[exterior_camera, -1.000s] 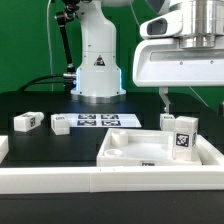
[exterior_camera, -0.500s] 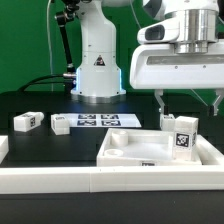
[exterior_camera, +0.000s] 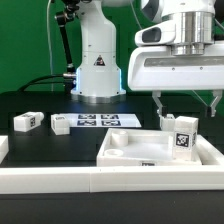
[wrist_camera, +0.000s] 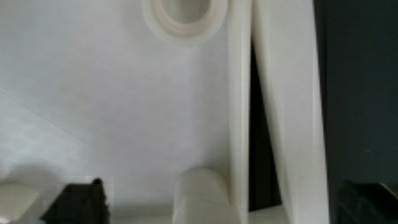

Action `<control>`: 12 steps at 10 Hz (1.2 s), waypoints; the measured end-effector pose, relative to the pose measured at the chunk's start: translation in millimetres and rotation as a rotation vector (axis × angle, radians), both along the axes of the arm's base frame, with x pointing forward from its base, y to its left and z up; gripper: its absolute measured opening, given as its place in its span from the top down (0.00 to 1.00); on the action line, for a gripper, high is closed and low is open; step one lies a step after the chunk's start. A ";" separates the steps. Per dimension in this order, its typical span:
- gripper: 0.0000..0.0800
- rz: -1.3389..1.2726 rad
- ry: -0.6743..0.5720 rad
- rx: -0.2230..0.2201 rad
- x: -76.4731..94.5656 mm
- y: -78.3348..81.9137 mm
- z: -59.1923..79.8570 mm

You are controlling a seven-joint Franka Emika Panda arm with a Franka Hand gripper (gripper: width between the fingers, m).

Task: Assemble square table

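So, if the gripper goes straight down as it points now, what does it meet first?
Probably the small white tagged leg block standing at the rim of the large white square plastic tabletop; it sits under the open gripper. Depth is unclear.

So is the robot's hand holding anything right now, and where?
Nothing is held. The hand is open, hanging above the square tabletop with empty space between its fingers.

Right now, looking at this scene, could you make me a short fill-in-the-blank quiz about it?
The tool hangs above the tabletop with its fingers ____. Between its fingers it holds ____. To the exterior view's left of the marker board lie ____ leg blocks.
Missing words: open; nothing; two.
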State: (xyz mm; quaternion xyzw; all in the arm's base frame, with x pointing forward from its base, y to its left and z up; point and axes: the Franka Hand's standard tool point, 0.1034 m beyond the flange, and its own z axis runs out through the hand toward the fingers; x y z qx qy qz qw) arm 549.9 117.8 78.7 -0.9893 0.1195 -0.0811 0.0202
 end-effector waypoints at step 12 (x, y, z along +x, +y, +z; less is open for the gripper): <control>0.19 0.131 0.023 -0.022 -128.1 25.1 -34.3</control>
